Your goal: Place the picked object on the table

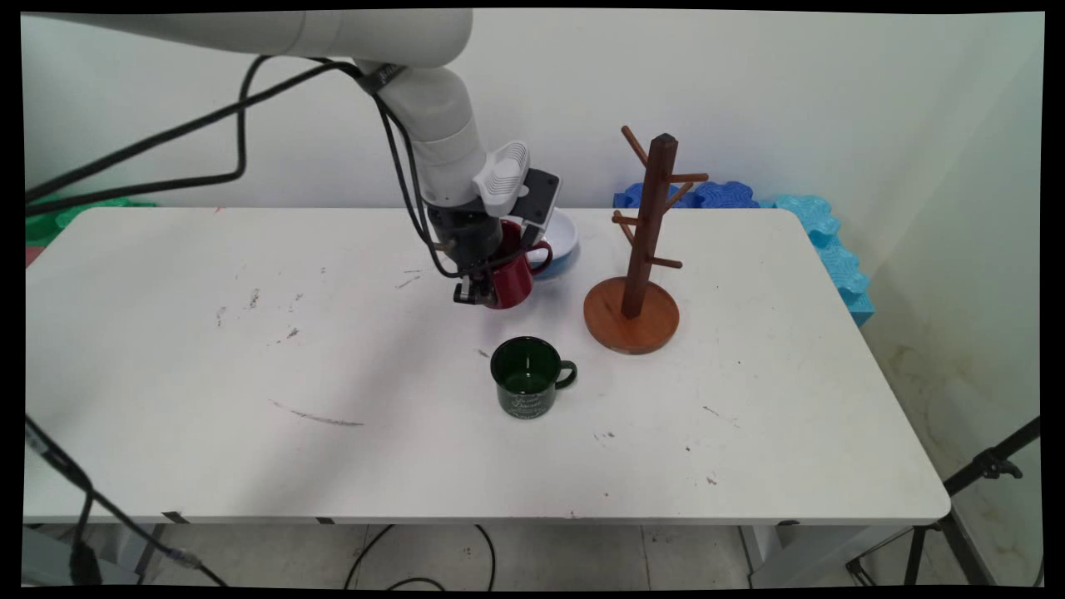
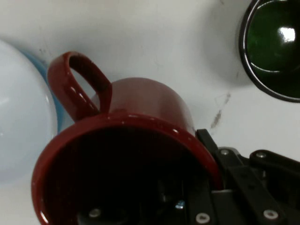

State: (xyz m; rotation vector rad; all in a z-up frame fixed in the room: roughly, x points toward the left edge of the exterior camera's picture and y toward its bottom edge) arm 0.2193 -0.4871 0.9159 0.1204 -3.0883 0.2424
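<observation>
My tool (image 1: 476, 291) is clamped on the red mug's (image 1: 512, 270) rim, tilted above the bench (image 1: 208, 374); bowl (image 1: 562, 233) just behind, green mug (image 1: 528, 387) nearer, rack (image 1: 645, 241) beside.

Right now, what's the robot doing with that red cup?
The robot's gripper has its jaws shut on the rim of the red cup, one inside it and one outside. The cup looks tilted, with its handle pointing toward the white bowl just behind it. A green cup stands upright on the table in front, and a wooden mug tree stands to the right with nothing hanging on it.
</observation>
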